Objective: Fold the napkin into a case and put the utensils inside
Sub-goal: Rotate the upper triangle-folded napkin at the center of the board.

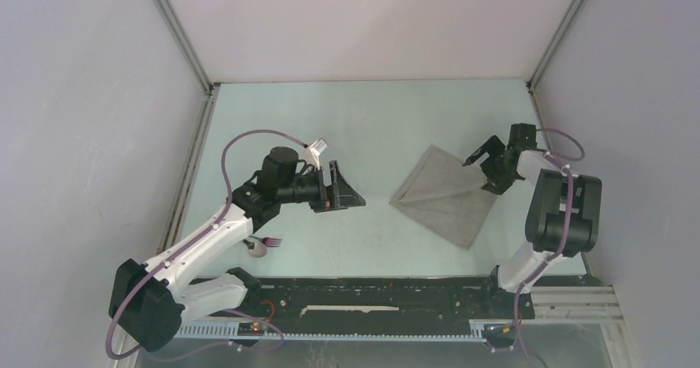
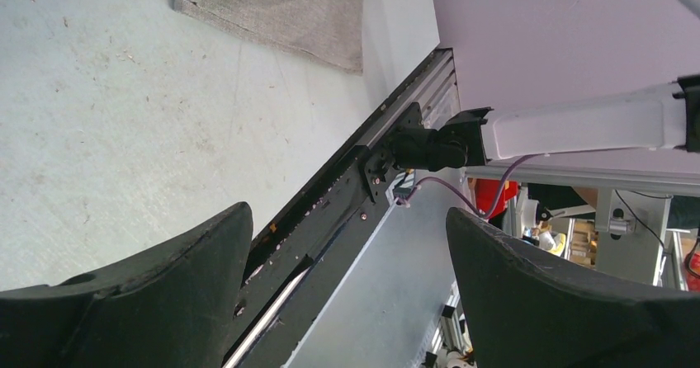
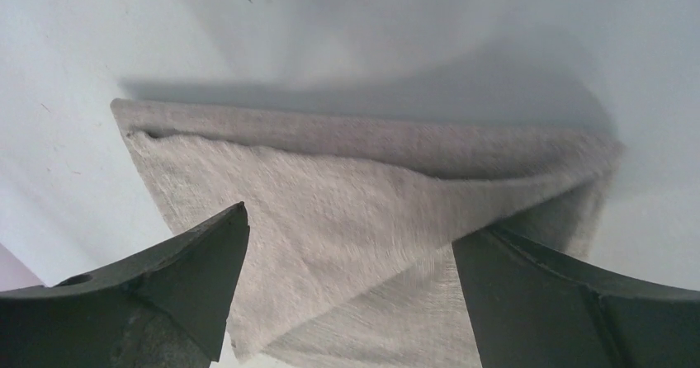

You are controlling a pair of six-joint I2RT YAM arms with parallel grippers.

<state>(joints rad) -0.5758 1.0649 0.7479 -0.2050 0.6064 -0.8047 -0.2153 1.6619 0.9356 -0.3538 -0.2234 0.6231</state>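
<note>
left hand [image 2: 347, 211] spread | right hand [image 3: 348, 224] spread | one napkin [image 1: 442, 196] | two utensils [image 1: 266, 245]

napkin [image 1: 444, 196] is being borne by the table [image 1: 371, 120], right of centre | utensils [image 1: 266, 244] are being borne near-left — well apart | napkin is being flanked by left gripper [image 1: 351, 193] and right gripper [image 1: 480, 174]

The napkin [image 1: 444, 195] lies flat on the right half of the worktop [image 1: 371, 129]. It is a light-grey matte cloth folded into a layered, angular shape, with a triangular flap overlapping a narrow strip along one side. The utensils [image 1: 266, 245] lie together towards the near left corner, well apart from the cloth. The spoon [image 1: 257, 250] shows a pale bowl and the fork [image 1: 275, 242] dark tines; their handles are mostly hidden.
</note>
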